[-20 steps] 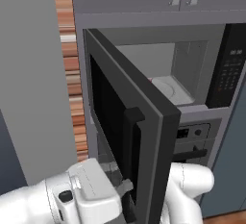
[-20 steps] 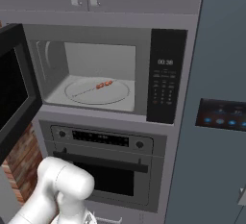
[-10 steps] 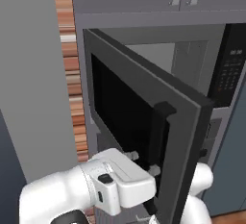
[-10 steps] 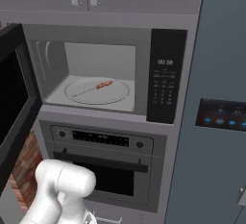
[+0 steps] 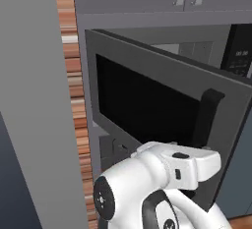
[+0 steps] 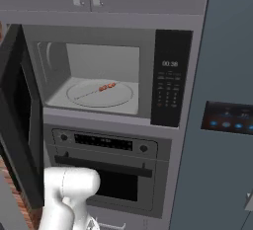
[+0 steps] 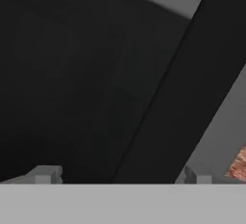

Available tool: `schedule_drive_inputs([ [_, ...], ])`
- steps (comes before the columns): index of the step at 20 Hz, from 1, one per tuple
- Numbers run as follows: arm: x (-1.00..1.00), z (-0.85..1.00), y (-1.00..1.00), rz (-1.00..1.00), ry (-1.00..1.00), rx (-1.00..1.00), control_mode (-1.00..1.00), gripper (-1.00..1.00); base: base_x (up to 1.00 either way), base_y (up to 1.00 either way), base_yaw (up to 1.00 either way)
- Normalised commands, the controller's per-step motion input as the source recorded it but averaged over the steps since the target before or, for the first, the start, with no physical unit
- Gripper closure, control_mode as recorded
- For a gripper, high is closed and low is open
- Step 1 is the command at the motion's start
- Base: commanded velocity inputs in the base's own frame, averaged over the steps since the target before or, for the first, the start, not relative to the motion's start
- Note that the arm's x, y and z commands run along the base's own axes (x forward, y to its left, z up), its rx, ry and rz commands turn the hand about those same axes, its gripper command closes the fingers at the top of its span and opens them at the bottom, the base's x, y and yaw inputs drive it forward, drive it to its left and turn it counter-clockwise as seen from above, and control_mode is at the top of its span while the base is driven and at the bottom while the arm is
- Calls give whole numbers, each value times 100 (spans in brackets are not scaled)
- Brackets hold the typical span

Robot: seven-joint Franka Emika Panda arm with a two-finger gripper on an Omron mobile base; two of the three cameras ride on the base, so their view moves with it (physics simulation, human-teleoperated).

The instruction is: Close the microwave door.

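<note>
In the left base view, the microwave door [image 5: 162, 120] fills the middle of the frame. It stands partly open, hinged at its left edge. It is a flat dark-grey frame around a large black glass window, smooth and slightly glossy, with a vertical black bar handle [image 5: 206, 117] near its right edge. The white arm rises from the lower part of the frame, with its wrist just in front of the door's lower right corner. To close the door well, you should push on the outer face close to the handle side, far from the hinge, and follow the arc of the door until it sits flush.

In the right base view, the microwave [image 6: 118, 76] takes the upper middle of the frame. Its light-grey cavity is matte, with a white round turntable [image 6: 99, 93] carrying some small red pieces, and a black keypad strip [image 6: 170, 78] stands to the right. The door appears edge-on at the far left.

In the hand view, the gripper [image 7: 122, 176] sits at the bottom edge, its two grey fingertips set well apart with a dark bar running down between them. The black glass and the dark bar, probably the handle, lie very close ahead, but the view is dim.
</note>
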Motion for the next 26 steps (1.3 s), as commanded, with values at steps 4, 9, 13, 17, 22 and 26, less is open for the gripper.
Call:
schedule_drive_inputs([
  [4,76,0,-78,31,15,5,-100,-100,0,0,0],
  [9,76,0,-82,31,12,5,-100,-100,0,0,0],
  [13,89,0,-74,28,8,4,-100,-100,0,0,0],
  [17,100,0,-71,26,4,5,-100,-100,0,0,0],
  [22,96,0,-55,24,0,6,-100,-100,0,0,0],
  [26,84,0,-44,23,0,7,-100,-100,0,0,0],
])
